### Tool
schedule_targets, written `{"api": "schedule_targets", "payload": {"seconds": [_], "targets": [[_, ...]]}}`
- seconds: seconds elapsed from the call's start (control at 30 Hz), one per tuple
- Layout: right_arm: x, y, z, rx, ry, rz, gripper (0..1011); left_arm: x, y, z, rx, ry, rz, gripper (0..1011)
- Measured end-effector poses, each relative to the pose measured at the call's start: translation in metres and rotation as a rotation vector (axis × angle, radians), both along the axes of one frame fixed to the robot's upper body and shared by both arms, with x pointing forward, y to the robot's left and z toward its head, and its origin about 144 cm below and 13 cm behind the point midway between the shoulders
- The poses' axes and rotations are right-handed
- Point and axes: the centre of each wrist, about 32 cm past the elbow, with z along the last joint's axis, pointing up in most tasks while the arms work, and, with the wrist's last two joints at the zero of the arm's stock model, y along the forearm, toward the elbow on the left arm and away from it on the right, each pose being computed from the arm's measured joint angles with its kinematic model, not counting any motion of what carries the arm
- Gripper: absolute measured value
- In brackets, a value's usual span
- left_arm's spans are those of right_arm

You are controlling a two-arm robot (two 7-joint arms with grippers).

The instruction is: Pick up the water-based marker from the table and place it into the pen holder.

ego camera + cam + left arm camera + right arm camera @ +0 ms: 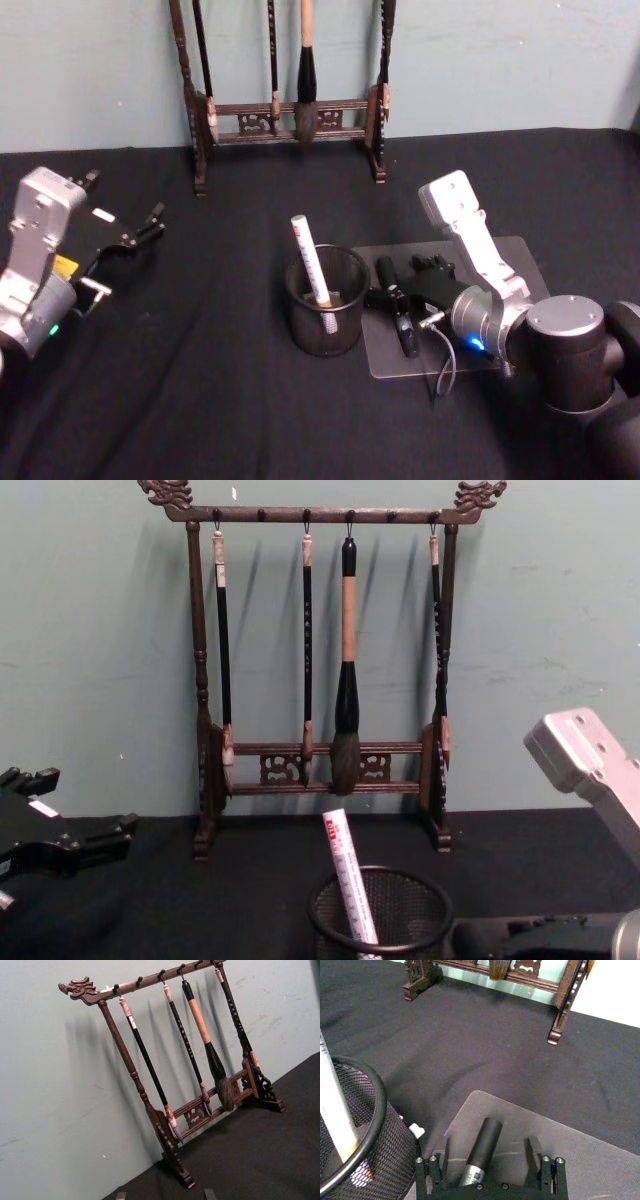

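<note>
Grasping step; my right gripper (pixel 395 295), centre-right, straddles the marker (pixel 405 330), jaws apart. Next I close and lift; left gripper (pixel 150 225) parked far left.

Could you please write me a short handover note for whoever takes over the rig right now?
Left gripper: open, parked over the black cloth on the robot's left, away from the job.
Right gripper: open, low over the grey mat, with one of its fingers on each side of the black marker and not closed on it.
Black marker: lying on the mat, just right of the pen holder.
Pen holder: upright at centre, with a white pen leaning inside.
Done: gripper lined up on the marker.
Left: close, lift, carry over the rim, release.
</note>
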Motion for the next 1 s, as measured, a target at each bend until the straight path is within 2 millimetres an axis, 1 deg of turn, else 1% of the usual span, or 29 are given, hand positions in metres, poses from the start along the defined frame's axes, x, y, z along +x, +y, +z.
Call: {"api": "schedule_targets", "payload": {"seconds": [0.07,0.1,0.2,0.27,0.3,0.33,0.37,0.43,0.57,0.67,0.7,0.73,0.83,0.93,1.0], "targets": [[0.0,0.0,0.0,0.0,0.0,0.0,983,0.0,0.0,0.0,0.0,0.0,0.0,1001],[0.0001,0.0,0.0001,0.001,0.0,0.0,947,0.0,0.0,0.0,0.0,0.0,0.0,1001],[0.0001,0.0,0.0002,0.001,0.0,0.0,891,0.0,0.0,0.0,0.0,0.0,0.0,1001],[0.0002,0.0,0.0002,0.001,0.0,0.0,826,0.0,0.0,0.0,0.0,0.0,0.0,1001],[0.0002,0.0,0.0002,0.001,0.0,-0.001,826,0.0,0.0,0.0,0.0,0.0,0.0,1001],[0.0002,0.0,0.0002,0.001,0.0,-0.001,772,0.0,0.0,0.0,0.0,0.0,0.0,1001],[0.0002,0.0,0.0003,0.001,0.0,-0.001,758,0.0,0.0,0.0,0.0,0.0,0.0,1001],[0.0002,0.0,0.0002,0.001,0.0,-0.001,676,0.0,0.0,0.0,0.0,0.0,0.0,1001],[0.0002,0.0,0.0002,0.001,0.001,-0.001,575,0.0,0.0,0.0,0.0,0.0,0.0,1001],[0.0002,0.0,0.0002,0.001,0.001,-0.001,473,0.0,0.0,0.0,0.0,0.0,0.0,1001],[0.0002,0.0,0.0002,0.002,0.001,-0.001,453,0.0,0.0,0.0,0.0,0.0,0.0,1001],[0.0002,0.0,0.0002,0.002,0.001,-0.001,390,0.0,0.0,0.0,0.0,0.0,0.0,1001],[0.0002,0.0,0.0002,0.002,0.001,-0.001,300,0.0,0.0,0.0,0.0,0.0,0.0,1001],[0.0002,0.0,0.0002,0.002,0.001,-0.001,251,0.0,0.0,0.0,0.0,0.0,0.0,1001],[0.0002,0.0,0.0002,0.002,0.001,-0.001,251,0.0,0.0,0.0,0.0,0.0,0.0,1001]]}}
